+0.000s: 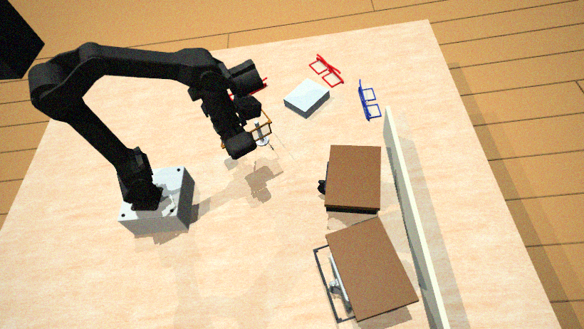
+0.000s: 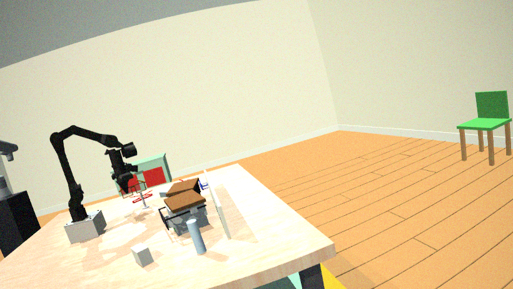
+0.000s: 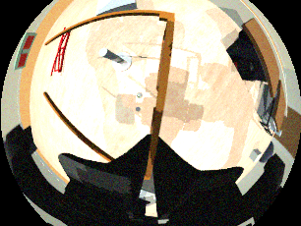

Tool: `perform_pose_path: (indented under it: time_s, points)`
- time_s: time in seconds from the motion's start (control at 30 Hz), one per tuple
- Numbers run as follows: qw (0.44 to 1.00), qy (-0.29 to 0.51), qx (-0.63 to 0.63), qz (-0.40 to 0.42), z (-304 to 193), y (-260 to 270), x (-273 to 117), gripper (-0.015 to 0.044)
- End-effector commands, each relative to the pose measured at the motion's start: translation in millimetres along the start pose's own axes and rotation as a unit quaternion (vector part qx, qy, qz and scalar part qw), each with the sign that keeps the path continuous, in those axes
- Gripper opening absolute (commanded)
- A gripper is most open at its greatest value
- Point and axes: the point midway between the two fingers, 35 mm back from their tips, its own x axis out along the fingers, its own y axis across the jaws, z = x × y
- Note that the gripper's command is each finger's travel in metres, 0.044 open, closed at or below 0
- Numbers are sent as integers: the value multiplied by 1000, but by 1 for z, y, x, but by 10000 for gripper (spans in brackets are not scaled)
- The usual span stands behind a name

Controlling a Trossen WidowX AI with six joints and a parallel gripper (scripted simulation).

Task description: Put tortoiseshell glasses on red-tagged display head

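Note:
My gripper (image 2: 125,191) (image 3: 151,138) is shut on the tortoiseshell glasses (image 1: 270,122) (image 3: 164,74), gripping the front frame at one end. The glasses hang above the table near a small metal post stand (image 1: 261,142) (image 2: 143,201) (image 3: 115,57), with both temples spread open in the wrist view. Two brown-topped display heads stand right of the gripper: a dark one (image 1: 353,175) at the back and a grey one (image 1: 372,267) (image 2: 184,201) in front. A black rectangular frame (image 1: 320,267) is around the grey head's face. A small green patch shows low on the grey head. I see no red tag.
A pale upright panel (image 1: 412,220) (image 2: 219,211) stands behind the heads. Red glasses (image 1: 328,66), blue glasses (image 1: 362,100) and a pale block (image 1: 306,95) lie farther back. More red glasses lie partly behind the arm. A blue-grey cylinder (image 2: 196,236) and a grey cube (image 2: 142,254) stand in front.

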Motion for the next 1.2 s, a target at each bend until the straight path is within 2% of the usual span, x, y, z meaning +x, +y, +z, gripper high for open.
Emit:
perform_pose_path:
  time_s: [0.0, 0.57, 1.17]
  points:
    - [1000, -1, 21, -1, 2, 2, -3, 0]
    - [967, -2, 255, 0, 18, 27, -3, 0]
    - [873, -2, 487, 2, 31, 57, -3, 0]
